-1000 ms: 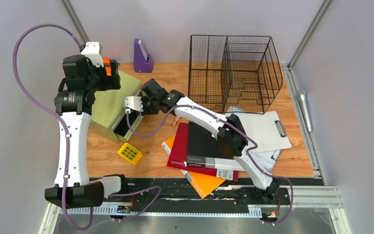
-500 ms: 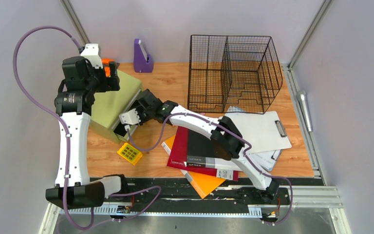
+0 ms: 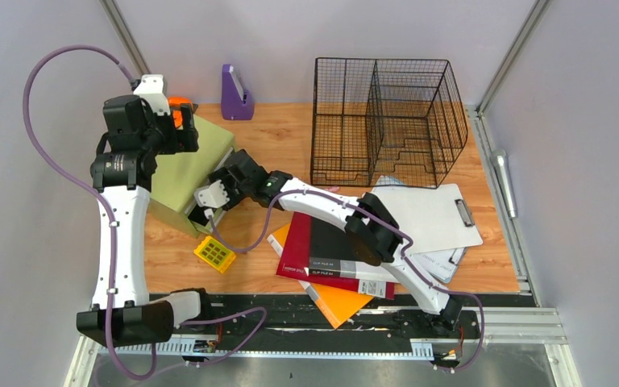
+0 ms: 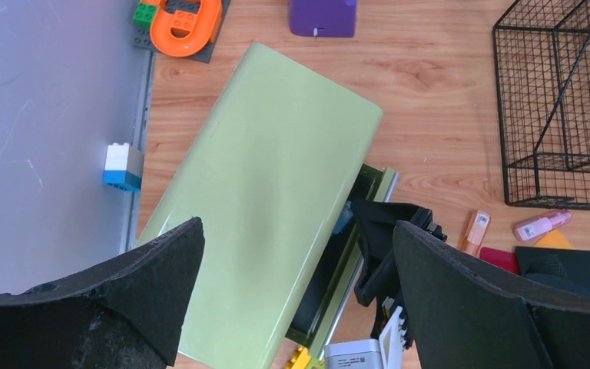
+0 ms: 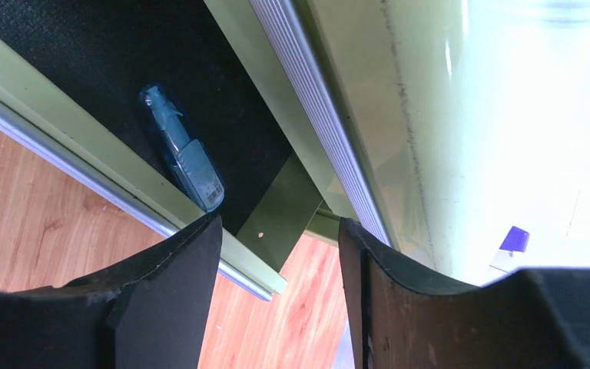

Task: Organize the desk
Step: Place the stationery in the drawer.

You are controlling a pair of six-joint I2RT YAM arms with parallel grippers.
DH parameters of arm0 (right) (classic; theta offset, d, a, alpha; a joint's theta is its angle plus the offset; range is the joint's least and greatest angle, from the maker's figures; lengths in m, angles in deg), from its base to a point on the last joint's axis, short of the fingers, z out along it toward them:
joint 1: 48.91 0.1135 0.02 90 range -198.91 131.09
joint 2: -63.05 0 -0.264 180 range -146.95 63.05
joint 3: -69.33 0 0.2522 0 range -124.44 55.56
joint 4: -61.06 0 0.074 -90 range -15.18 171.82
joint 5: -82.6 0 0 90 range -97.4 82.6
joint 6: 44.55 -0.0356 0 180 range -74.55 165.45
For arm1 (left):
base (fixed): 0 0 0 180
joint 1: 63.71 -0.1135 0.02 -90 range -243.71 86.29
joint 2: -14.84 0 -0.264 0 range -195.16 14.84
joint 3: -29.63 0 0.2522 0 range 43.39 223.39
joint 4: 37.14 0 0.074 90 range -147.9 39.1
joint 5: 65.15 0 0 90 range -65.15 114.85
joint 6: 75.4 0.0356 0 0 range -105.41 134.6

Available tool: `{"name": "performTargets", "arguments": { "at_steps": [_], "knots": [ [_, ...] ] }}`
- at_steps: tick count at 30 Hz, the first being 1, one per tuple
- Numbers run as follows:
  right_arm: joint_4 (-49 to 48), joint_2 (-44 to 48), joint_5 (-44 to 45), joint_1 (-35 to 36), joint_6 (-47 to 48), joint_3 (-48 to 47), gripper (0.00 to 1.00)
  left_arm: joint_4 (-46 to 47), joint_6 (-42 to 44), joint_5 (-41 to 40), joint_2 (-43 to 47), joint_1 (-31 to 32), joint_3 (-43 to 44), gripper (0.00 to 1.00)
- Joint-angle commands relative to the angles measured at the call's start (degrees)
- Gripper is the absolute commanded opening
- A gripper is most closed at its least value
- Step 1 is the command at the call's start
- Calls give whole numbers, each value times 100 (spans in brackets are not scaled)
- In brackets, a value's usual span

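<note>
The desk is a light wood top with clutter on it. A pale green drawer box lies at the left with its drawer pulled out. My right gripper hangs over the drawer's open end. It is open, with nothing between its fingers. A small blue tube lies loose on the drawer's black floor. My left gripper hovers high above the green box, wide open and empty.
A black wire basket stands at the back and a purple holder at the back left. Clipboard, red and black folders and an orange folder lie centre-right. A yellow brick sits near the drawer. Pink tubes lie near the basket.
My right arm has shifted slightly left, keeping its gripper at the open drawer, and its jaws have parted. The left arm has stayed still.
</note>
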Motion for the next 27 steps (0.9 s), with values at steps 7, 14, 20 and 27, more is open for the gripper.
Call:
{"name": "performTargets", "arguments": {
  "at_steps": [7, 14, 20, 27],
  "knots": [
    [-198, 797, 472, -134, -471, 861, 58, 182, 71, 279, 180, -46, -123, 100],
    [823, 1569, -440, -616, -1596, 1690, 63, 195, 132, 542, 215, -48, -268, 100],
    [1706, 1814, -1195, -1097, -1501, 2232, 68, 208, 132, 681, 196, -49, -313, 100],
    [2282, 1515, -1536, -1367, -930, 2101, 68, 205, 103, 806, 213, -49, -355, 100]
  ]
}}
